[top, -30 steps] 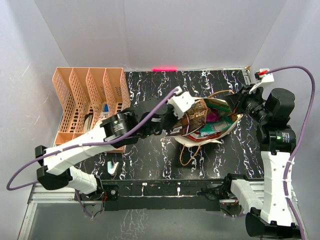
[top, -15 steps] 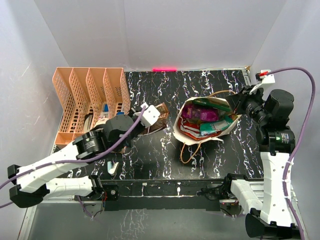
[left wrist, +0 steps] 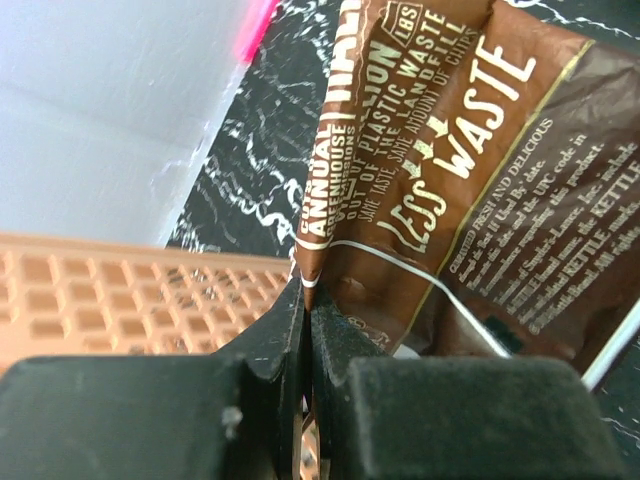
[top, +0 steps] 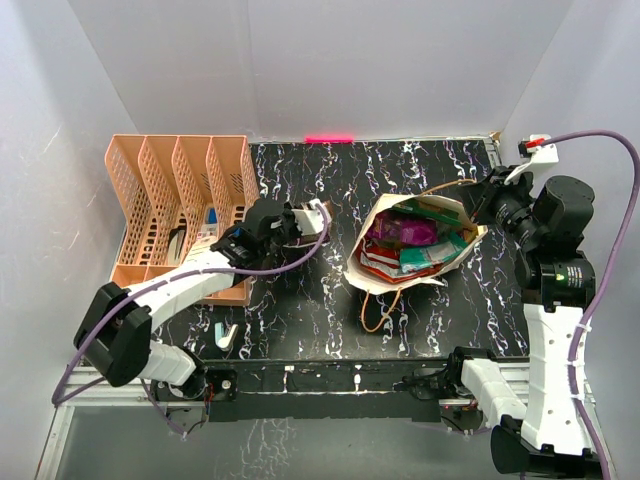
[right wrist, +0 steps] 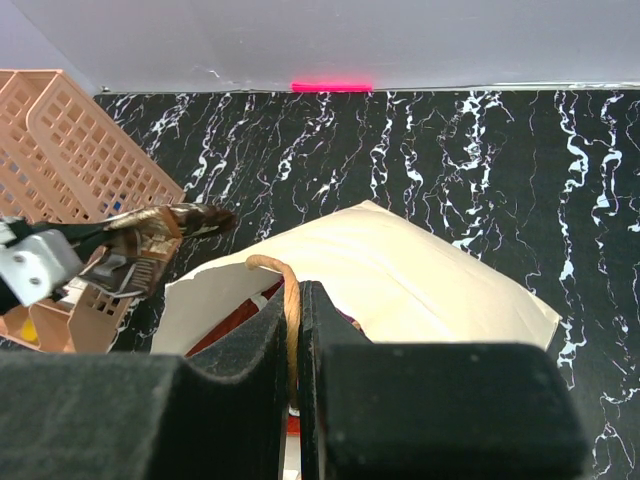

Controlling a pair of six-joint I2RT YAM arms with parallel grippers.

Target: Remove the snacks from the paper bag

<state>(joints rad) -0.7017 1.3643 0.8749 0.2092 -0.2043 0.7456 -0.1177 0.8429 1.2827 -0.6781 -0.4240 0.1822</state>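
Observation:
The cream paper bag (top: 452, 258) lies open on its side at the middle right. Snacks show in its mouth: a purple packet (top: 400, 228), a red one (top: 378, 262) and a green one (top: 432, 255). My right gripper (top: 478, 208) (right wrist: 297, 295) is shut on the bag's brown cord handle (right wrist: 290, 290) at the upper rim. My left gripper (top: 305, 215) (left wrist: 305, 300) is left of the bag, beside the rack, shut on the edge of a brown snack packet (left wrist: 470, 190) (right wrist: 150, 235) printed "LESS WASTE", held above the table.
A peach lattice file rack (top: 175, 200) with small stationery in it stands at the back left, close to my left gripper. A small white piece (top: 225, 335) lies near the front left. The bag's other cord handle (top: 380, 310) loops toward the front. A pink mark (top: 330, 138) sits on the back wall.
My left gripper has drawn the brown packet out of the bag's mouth and carried it left to the rack's side. The right gripper has kept hold of the handle.

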